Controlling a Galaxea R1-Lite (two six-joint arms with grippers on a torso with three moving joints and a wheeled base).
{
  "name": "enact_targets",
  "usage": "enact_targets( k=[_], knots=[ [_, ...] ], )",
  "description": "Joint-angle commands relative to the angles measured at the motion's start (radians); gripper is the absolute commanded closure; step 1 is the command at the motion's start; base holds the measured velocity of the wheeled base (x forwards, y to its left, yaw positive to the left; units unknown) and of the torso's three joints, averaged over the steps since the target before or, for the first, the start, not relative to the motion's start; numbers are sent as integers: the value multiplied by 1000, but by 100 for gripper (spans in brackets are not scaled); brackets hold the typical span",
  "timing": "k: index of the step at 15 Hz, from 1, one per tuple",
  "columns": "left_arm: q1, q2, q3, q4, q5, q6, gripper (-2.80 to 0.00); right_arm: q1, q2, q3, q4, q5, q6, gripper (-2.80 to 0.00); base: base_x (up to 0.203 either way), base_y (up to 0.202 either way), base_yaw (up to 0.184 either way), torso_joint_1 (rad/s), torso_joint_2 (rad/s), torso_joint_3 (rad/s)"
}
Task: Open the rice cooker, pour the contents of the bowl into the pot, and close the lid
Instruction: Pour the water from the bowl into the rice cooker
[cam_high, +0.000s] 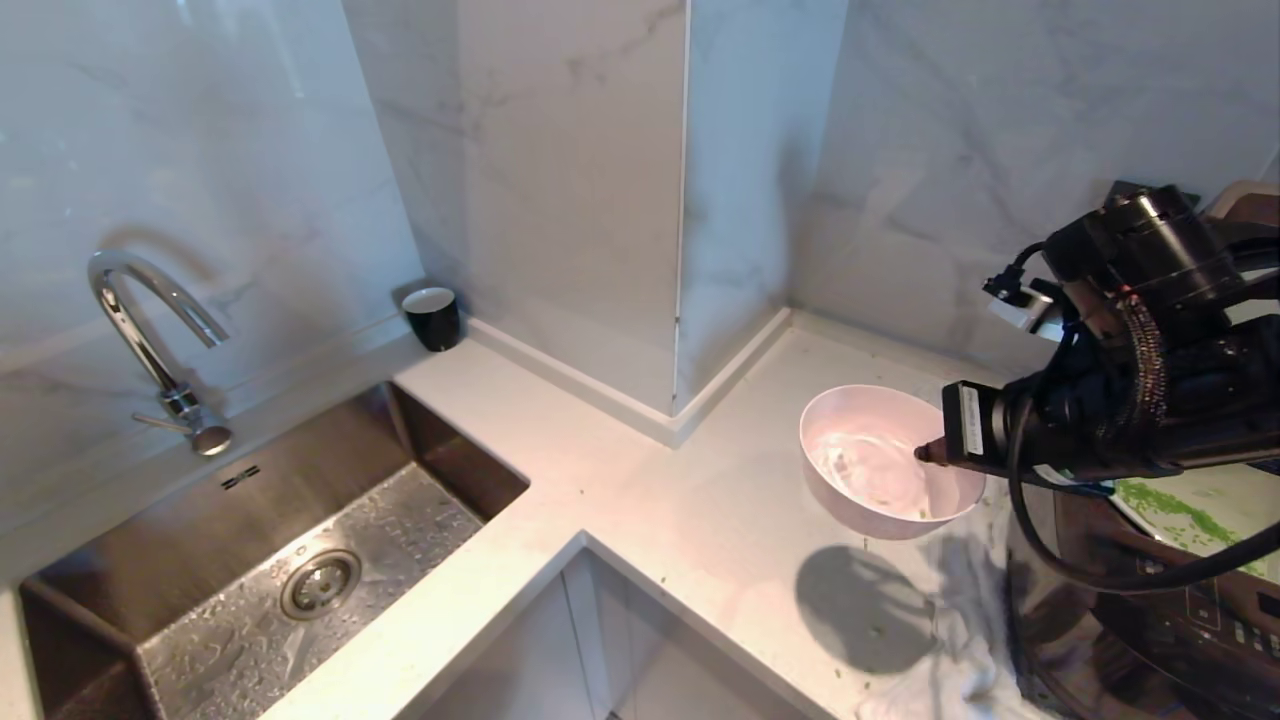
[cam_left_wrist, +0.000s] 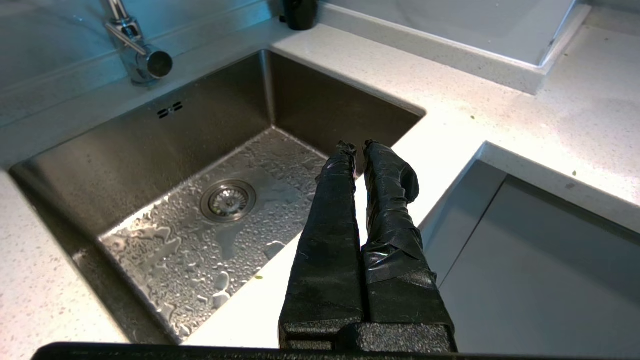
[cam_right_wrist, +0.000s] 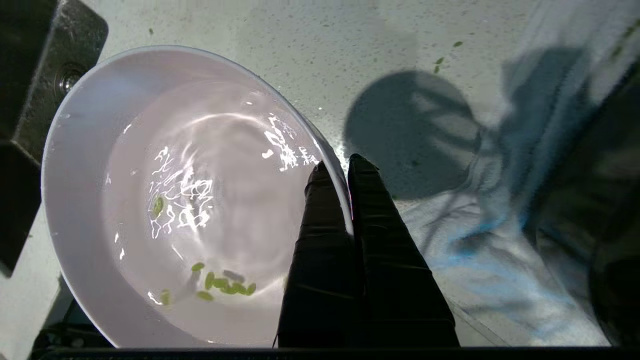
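My right gripper is shut on the rim of the pink bowl, one finger inside and one outside. The bowl hangs above the white counter, casting a round shadow below it. A few green bits of the contents cling to its wet white inside. The dark brown rice cooker stands at the right edge with its lid raised behind my arm. Its pale pot holds green contents. My left gripper is shut and empty over the counter strip beside the sink.
A steel sink with a curved faucet fills the left. A black cup stands by the wall corner. A crumpled white-and-blue cloth lies to the left of the cooker. A marble pillar juts out behind the counter.
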Motion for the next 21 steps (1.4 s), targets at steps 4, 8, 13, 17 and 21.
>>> enact_targets(
  k=[4,8,13,17,21],
  knots=[
    [0,2,8,0,0,0,0,-48,-78,-17,91,2,-1,0,0,0,0,0,0,0],
    [0,2,8,0,0,0,0,-71,-141,-49,185,1,-2,0,0,0,0,0,0,0],
    [0,2,8,0,0,0,0,-172,-223,-49,250,8,-20,0,0,0,0,0,0,0],
    [0,2,8,0,0,0,0,-354,-265,-42,284,73,-85,0,0,0,0,0,0,0],
    [0,2,6,4,0,1,0,-615,-294,-29,310,199,-182,0,0,0,0,0,0,0]
  ],
)
